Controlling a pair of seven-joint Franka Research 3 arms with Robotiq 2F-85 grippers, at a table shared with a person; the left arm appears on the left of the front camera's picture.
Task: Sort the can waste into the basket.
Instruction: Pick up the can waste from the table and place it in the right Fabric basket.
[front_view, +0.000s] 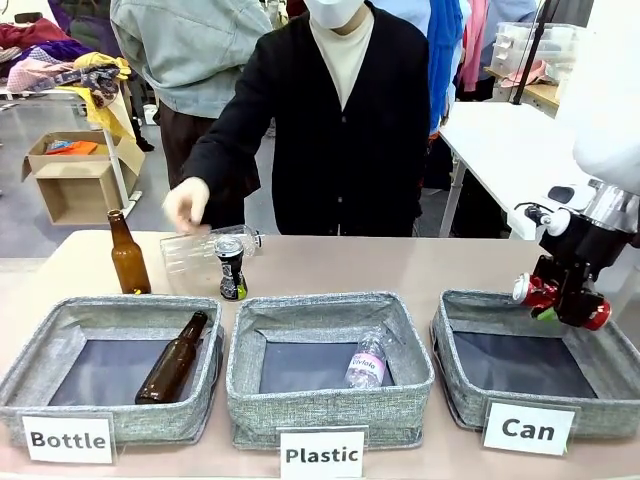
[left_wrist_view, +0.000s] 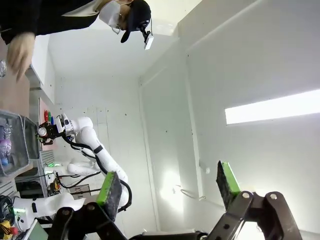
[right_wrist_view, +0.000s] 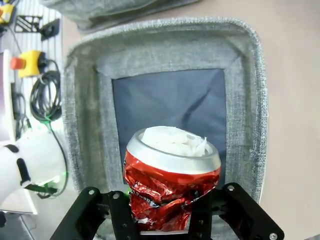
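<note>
Red can (front_view: 538, 295), crushed, is clamped sideways in the right gripper (front_view: 560, 300), jaws shut on its dented body. It is off the tabletop (front_view: 330, 265) and hangs above the Can basket (front_view: 462, 385), toward that basket's far right part. The right wrist view looks straight down past the can's silver top onto the basket's dark base, so the can sits inside the rim line, not over the wall. The white card (front_view: 528, 428) reading "Can" stands at the basket's near side.

Black can (front_view: 231, 268) stands upright on the tabletop, well left of the Can basket and beyond the far rim of the Plastic basket (front_view: 330, 400) next to it. A person's hand (front_view: 187, 203) hovers just left of the black can, over a clear bottle (front_view: 205, 250) lying beside it.

Left gripper (left_wrist_view: 167, 182) is open and holds nothing; its green pads stand wide apart and point up at a wall.

Step, as I judge it: release of the first can, about halfway through the job. Next move calls for opening the right jaws, maybe after a small descent so the can doesn't bounce out. Then go for the black can: a long reach left from the Can basket, with the person's hand and the bottle crowding it, so watch that approach.
</note>
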